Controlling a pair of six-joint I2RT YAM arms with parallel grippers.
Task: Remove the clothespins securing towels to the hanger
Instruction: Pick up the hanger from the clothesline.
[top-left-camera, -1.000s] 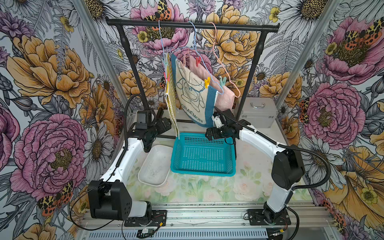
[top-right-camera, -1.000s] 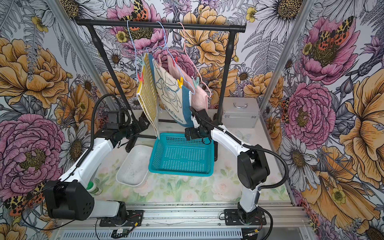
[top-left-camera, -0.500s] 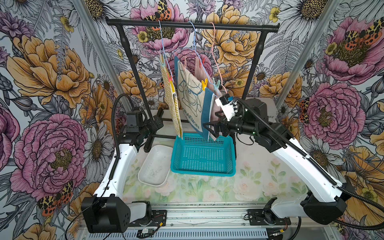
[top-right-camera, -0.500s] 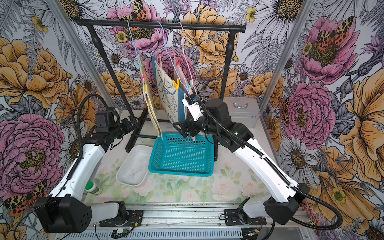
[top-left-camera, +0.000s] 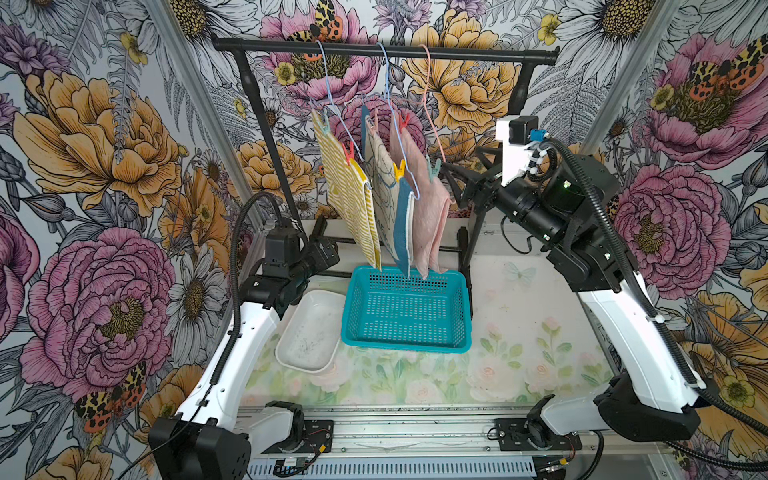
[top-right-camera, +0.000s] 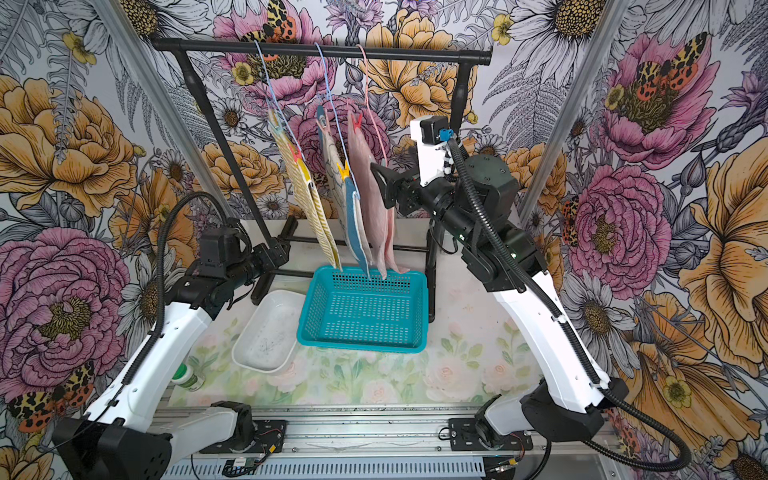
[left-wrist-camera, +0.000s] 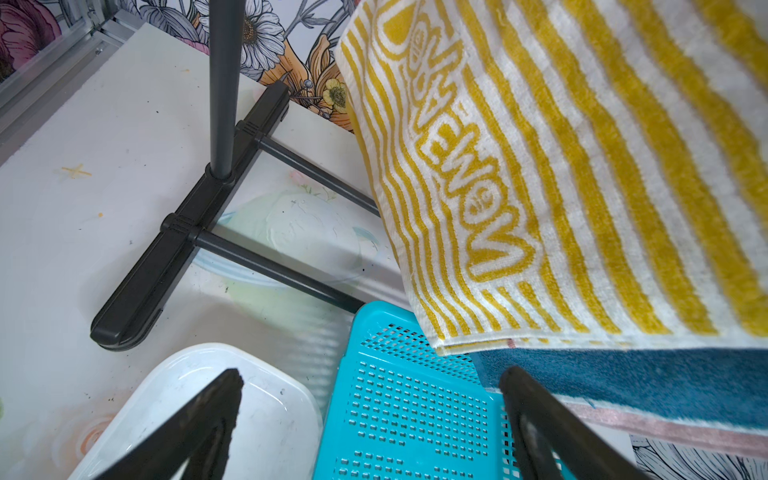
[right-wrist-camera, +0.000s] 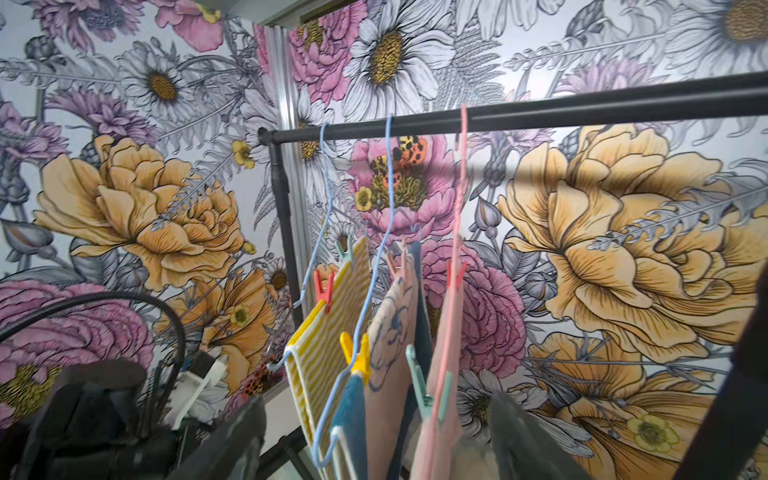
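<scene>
Facing the right gripper (top-left-camera: 451, 185), jaws parted, hangs the mint-green clothespin (top-left-camera: 434, 168).

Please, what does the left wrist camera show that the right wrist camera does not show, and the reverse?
Only the left wrist view shows the rack's foot, the white tray and the teal basket. Only the right wrist view shows the top rail, a red clothespin, a yellow clothespin and a mint green clothespin. Both show the yellow striped towel and the blue-bordered towel.
</scene>
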